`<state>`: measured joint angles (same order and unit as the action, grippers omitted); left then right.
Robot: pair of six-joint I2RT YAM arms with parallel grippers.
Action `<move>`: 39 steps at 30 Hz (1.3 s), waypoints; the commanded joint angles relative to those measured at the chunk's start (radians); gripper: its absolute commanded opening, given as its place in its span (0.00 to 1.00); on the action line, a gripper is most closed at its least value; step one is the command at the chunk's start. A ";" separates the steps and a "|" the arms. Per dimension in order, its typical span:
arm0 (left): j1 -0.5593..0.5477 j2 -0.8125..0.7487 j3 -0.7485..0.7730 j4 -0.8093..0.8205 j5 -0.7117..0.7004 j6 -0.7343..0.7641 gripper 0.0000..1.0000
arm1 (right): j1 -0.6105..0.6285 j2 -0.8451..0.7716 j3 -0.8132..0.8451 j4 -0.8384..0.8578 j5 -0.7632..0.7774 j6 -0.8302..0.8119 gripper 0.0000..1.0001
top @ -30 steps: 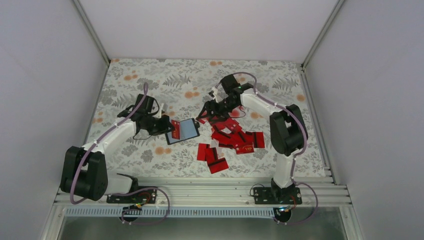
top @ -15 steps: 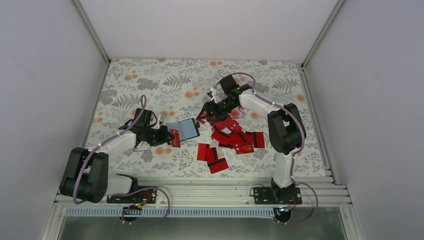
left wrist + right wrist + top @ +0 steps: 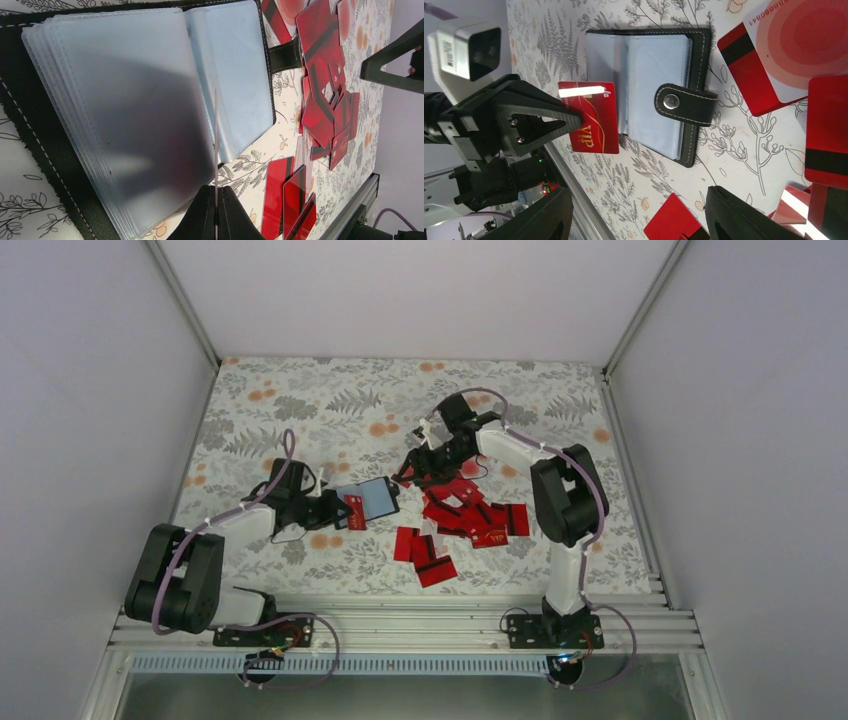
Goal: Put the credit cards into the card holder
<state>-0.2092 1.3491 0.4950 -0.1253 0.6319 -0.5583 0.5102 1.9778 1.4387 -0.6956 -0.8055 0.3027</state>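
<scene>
The card holder point(image 3: 375, 497) lies open on the table, its grey-blue clear pockets up and its snap tab point(image 3: 684, 102) unfastened. It fills the left wrist view point(image 3: 150, 95) and shows in the right wrist view point(image 3: 649, 85). My left gripper point(image 3: 338, 511) is shut on a red VIP card point(image 3: 591, 117). In its own view point(image 3: 216, 192) the card shows edge-on point(image 3: 215, 140) at the near edge of the pockets. I cannot tell whether it sits inside a pocket. My right gripper point(image 3: 410, 468) is open and empty point(image 3: 639, 210), just right of the holder. Several red cards point(image 3: 462, 517) lie in a pile.
More loose red cards lie near the holder point(image 3: 285, 195), point(image 3: 769, 65), point(image 3: 674, 222). The left arm's camera block point(image 3: 469, 47) stands close to my right gripper. Grey walls enclose the floral table point(image 3: 300, 400), and a metal rail point(image 3: 400, 625) runs along its near edge.
My left gripper has lowered at the holder's left side, carrying the red card. The holder has not moved. My right gripper has barely moved.
</scene>
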 commanded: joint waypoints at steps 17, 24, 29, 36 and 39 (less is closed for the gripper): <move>0.014 0.127 0.107 -0.010 0.077 0.042 0.02 | 0.008 0.109 -0.015 0.039 -0.096 -0.044 0.60; 0.031 0.156 0.135 -0.047 0.095 0.033 0.02 | 0.009 0.117 -0.018 0.016 -0.106 -0.075 0.60; 0.049 0.159 0.146 -0.079 0.119 0.030 0.02 | 0.010 0.113 -0.049 0.008 -0.113 -0.103 0.60; 0.056 0.199 0.138 -0.061 0.179 0.028 0.02 | 0.009 0.100 -0.066 0.012 -0.113 -0.113 0.60; 0.057 0.218 0.138 -0.061 0.187 0.028 0.02 | 0.009 0.104 -0.061 0.008 -0.113 -0.115 0.60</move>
<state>-0.1589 1.5444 0.6174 -0.1860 0.7757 -0.5385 0.5106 2.0853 1.3773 -0.6788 -0.9070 0.2123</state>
